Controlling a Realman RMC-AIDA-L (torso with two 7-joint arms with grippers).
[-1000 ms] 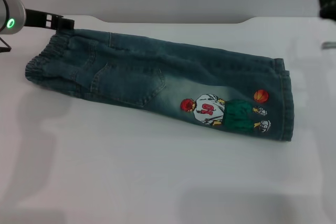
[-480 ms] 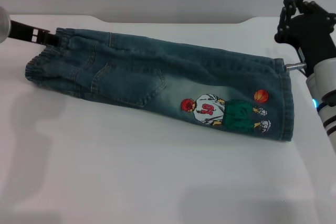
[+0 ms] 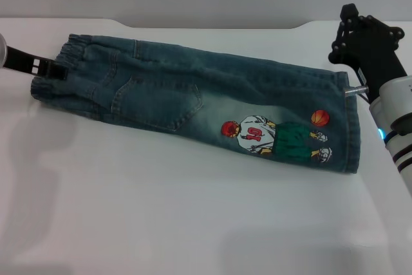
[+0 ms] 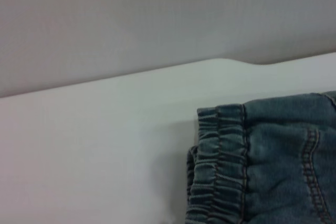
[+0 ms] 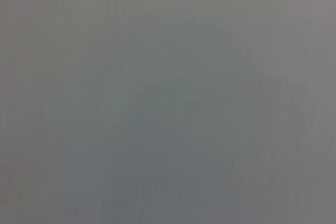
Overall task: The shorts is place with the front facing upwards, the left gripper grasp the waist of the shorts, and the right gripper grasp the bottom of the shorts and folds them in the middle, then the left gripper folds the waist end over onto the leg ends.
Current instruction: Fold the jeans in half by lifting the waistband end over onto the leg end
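The shorts [image 3: 193, 104] lie flat on the white table [image 3: 161, 210], folded lengthwise, with the patch pocket [image 3: 158, 104] and the cartoon basketball-player print [image 3: 273, 138] facing up. The ruched waist [image 3: 77, 46] is at the left and the bottom of the shorts, the stitched leg ends [image 3: 351, 127], at the right. My left gripper [image 3: 48, 67] reaches in from the left edge and hovers above the waistband. The left wrist view shows the waistband [image 4: 218, 161] close up. My right gripper [image 3: 362, 38] hovers just beyond the far corner of the hems, and its wrist view is a blank grey.
The far edge of the table [image 3: 193, 25] runs just behind the shorts, with a grey wall beyond. The right arm's white sleeve [image 3: 396, 127] stands beside the hems at the right edge.
The left gripper has moved above the waistband from its far corner toward the near side. The right arm has come into view and now sits by the hem corner.
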